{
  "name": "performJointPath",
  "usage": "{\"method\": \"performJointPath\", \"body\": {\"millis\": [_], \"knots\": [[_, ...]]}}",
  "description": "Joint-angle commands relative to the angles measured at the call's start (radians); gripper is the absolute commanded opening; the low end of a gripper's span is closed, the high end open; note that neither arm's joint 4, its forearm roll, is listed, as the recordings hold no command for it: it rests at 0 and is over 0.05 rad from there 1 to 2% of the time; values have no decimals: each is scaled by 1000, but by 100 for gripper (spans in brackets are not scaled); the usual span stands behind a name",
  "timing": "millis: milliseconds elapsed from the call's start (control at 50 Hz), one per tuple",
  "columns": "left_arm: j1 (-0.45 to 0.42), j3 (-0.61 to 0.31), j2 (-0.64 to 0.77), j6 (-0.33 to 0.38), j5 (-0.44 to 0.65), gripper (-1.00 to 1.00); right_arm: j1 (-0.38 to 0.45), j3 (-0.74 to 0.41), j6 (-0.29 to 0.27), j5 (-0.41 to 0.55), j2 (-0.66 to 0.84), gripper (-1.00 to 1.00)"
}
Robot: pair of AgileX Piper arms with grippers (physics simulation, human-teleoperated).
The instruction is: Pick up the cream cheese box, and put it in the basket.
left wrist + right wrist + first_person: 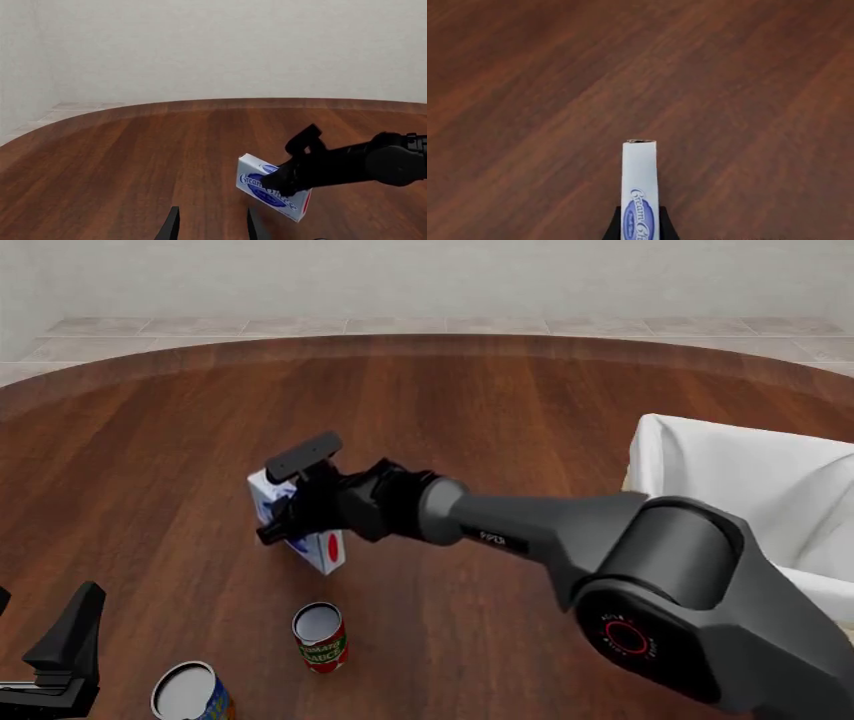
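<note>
My left hand (54, 655) rests spread and idle at the near edge of the brown wooden desk (534, 410). My right hand (304, 502) pinches the flat white and light-blue cream cheese box (320, 548) across its thin sides, apparently lifted. The cream wicker basket with white cloth liner (727, 465) waits well right of that hand.

Cream cheese box (267, 192) in right gripper (283, 182)
</note>
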Motion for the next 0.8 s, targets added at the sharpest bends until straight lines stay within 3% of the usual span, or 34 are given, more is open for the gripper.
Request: {"method": "performJointPath", "body": {"millis": [20,800], "knots": [[0,0,0,0,0,100,-5,14,17,-7,-45,-100],[0,0,0,0,0,100,-12,120,35,-53,-191,-100]]}}
